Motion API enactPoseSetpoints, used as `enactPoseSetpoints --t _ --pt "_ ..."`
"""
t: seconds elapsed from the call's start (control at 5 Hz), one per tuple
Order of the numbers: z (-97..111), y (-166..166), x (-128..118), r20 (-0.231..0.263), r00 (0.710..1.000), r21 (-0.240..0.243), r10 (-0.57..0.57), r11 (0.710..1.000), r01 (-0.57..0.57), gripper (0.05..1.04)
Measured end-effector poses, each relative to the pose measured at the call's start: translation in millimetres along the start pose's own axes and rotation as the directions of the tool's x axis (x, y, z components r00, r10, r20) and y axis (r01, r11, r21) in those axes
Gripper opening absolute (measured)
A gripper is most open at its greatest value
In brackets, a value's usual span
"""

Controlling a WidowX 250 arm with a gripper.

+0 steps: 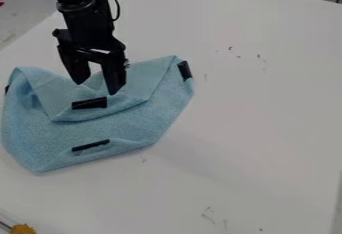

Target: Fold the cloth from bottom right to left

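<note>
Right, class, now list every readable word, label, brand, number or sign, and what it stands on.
None can be read.
The black strips on the blue cloth show no letters or numbers, nor does the black robot arm.
The small dark marks on the white table form no word or sign.

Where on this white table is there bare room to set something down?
The widest bare patch of table lies between the cloth and the picture's right edge, with only small dark marks. Another lies below the cloth, right of the orange item. It is crowded at the cloth's upper part, where the open tool hangs over the folds.
</note>
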State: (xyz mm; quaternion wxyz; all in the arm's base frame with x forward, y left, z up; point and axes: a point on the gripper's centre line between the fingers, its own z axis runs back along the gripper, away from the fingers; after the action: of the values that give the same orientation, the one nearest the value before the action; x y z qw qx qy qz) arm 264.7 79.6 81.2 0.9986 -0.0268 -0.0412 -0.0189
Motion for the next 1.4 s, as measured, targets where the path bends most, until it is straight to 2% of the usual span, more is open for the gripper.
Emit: enactPoseSetpoints --t 0.2,0.4,0.6,0.8,1.0,1.2,1.4 --pt "-9 -2 -4 -0.026 1.000 -0.014 0.005 1.000 -0.006 1.001" --pt "-28 -5 -23 -0.033 0.999 -0.026 0.038 0.999 -0.039 1.001" --pt "-33 -6 -32 -0.001 0.997 -0.003 0.073 0.997 -0.073 1.001" --pt "-50 -16 -47 -0.001 0.991 -0.019 0.131 0.991 -0.131 1.001" --pt "-58 -14 -49 0.035 0.986 -0.031 0.161 0.987 -0.160 1.001" --pt "-64 -12 -50 0.026 0.985 -0.050 0.171 0.984 -0.169 1.001" --pt "-67 -11 -50 0.021 0.985 -0.052 0.172 0.984 -0.171 0.960"
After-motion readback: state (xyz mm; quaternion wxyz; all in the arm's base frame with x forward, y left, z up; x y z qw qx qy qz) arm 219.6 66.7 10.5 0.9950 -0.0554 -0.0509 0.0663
